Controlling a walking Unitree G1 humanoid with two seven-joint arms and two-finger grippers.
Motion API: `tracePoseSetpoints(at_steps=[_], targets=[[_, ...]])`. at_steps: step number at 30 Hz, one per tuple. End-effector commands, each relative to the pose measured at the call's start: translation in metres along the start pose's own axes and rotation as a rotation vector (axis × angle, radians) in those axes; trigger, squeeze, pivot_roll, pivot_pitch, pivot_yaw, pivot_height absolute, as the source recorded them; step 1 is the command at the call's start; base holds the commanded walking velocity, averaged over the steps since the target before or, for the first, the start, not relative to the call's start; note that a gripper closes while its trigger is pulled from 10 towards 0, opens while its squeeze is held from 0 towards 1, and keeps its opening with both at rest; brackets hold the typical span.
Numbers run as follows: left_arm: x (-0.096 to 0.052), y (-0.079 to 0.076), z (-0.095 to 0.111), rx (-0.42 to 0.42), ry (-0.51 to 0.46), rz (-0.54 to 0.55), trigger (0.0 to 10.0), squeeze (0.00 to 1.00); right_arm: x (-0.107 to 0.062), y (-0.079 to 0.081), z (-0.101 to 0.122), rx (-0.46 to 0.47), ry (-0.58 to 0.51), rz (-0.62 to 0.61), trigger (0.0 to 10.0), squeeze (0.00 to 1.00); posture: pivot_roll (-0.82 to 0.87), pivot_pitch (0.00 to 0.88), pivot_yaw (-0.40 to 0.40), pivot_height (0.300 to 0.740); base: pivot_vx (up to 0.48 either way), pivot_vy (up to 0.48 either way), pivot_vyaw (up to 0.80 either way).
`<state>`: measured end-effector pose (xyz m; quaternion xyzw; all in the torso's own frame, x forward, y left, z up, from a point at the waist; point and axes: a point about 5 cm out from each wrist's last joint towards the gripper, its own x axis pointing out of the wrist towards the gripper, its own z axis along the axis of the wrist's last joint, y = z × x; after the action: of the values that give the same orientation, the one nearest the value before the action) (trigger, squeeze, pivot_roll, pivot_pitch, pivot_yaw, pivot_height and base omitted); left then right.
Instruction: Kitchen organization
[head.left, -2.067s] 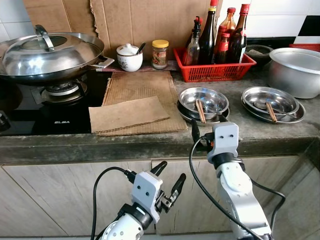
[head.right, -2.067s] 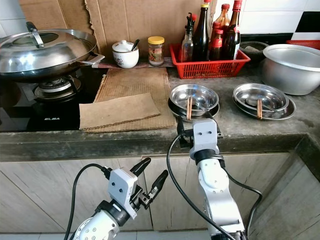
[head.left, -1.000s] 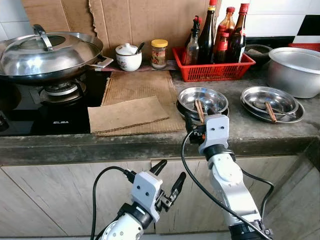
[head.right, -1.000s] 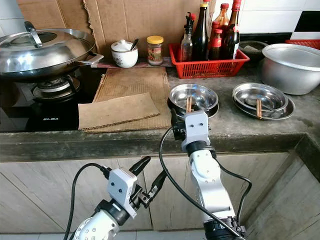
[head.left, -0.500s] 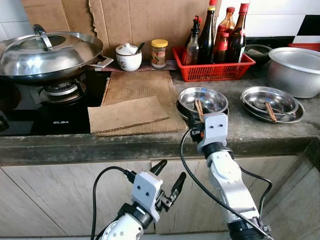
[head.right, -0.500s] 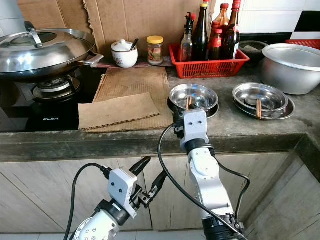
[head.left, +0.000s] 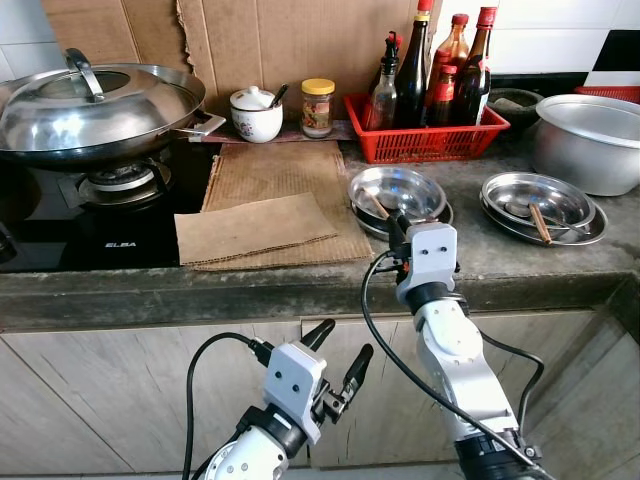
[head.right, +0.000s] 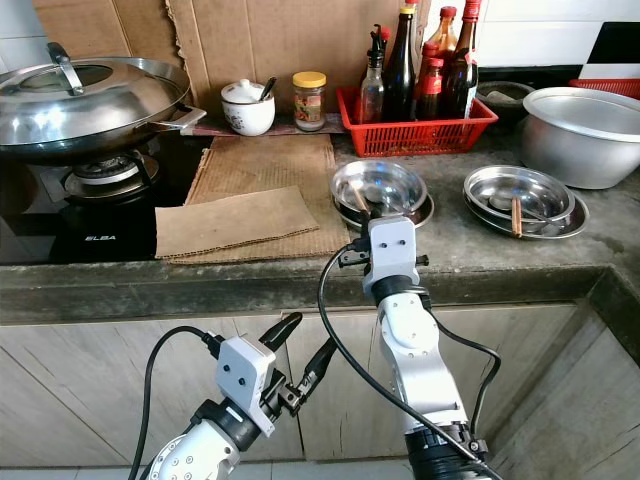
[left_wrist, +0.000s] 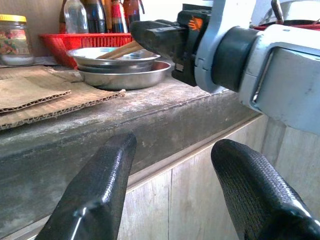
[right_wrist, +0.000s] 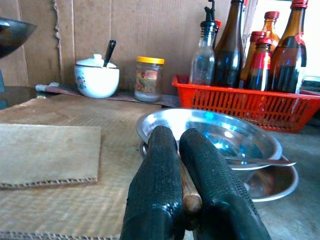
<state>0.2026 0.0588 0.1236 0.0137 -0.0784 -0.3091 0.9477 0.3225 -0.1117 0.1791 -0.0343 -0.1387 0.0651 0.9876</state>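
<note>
Right end effector (right_wrist: 184, 187) now grips the chopsticks (right_wrist: 186, 183), bowl (head.left: 395, 190) shifted leftward.

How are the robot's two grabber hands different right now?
The right gripper is up at the counter edge, shut on the chopsticks that lie in the near steel bowl. The left gripper hangs low in front of the cabinet doors, holding nothing. The right one's fingers are pressed together; the left one's fingers are spread apart. Both have two long black fingers on silver arms.
</note>
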Motion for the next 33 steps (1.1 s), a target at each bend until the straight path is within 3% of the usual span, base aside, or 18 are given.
tracePoseSetpoints(at_steps=[1, 17, 25, 26, 27, 28, 33], targets=[[0.002, 0.000, 0.001, 0.012, -0.002, 0.003, 10.0, 0.00, 0.004, 0.001, 0.004, 0.001, -0.021, 0.006, 0.0, 0.00, 0.15, 0.034, -0.020, 0.740, 0.000, 0.000, 0.00], [0.002, 0.002, -0.001, 0.014, 0.008, 0.011, 10.0, 0.00, 0.005, -0.010, 0.028, 0.020, -0.107, -0.033, 0.0, 0.00, 0.14, 0.023, -0.019, 0.740, 0.000, 0.000, 0.00], [0.002, 0.006, -0.002, 0.022, 0.016, 0.035, 10.0, 0.00, -0.012, -0.006, 0.048, 0.081, -0.168, -0.019, 0.0, 0.00, 0.14, 0.013, -0.014, 0.740, 0.000, 0.000, 0.00], [0.003, 0.007, -0.002, 0.022, 0.016, 0.045, 10.0, 0.00, -0.015, -0.005, 0.049, 0.090, -0.171, -0.017, 3.9, 0.00, 0.13, 0.014, -0.011, 0.740, 0.000, 0.000, 0.00], [0.003, 0.008, -0.002, 0.022, 0.016, 0.051, 10.0, 0.00, -0.017, -0.004, 0.050, 0.096, -0.172, -0.014, 3.9, 0.00, 0.13, 0.014, -0.010, 0.740, 0.000, 0.000, 0.00], [0.003, 0.009, -0.003, 0.022, 0.017, 0.056, 10.0, 0.00, -0.021, -0.004, 0.051, 0.098, -0.179, -0.014, 10.0, 0.00, 0.13, 0.011, -0.008, 0.740, 0.000, 0.000, 0.00], [0.002, 0.011, -0.002, 0.022, 0.017, 0.068, 10.0, 0.00, -0.030, -0.004, 0.059, 0.135, -0.189, -0.052, 10.0, 0.00, 0.14, 0.008, -0.002, 0.740, 0.000, 0.000, 0.00]])
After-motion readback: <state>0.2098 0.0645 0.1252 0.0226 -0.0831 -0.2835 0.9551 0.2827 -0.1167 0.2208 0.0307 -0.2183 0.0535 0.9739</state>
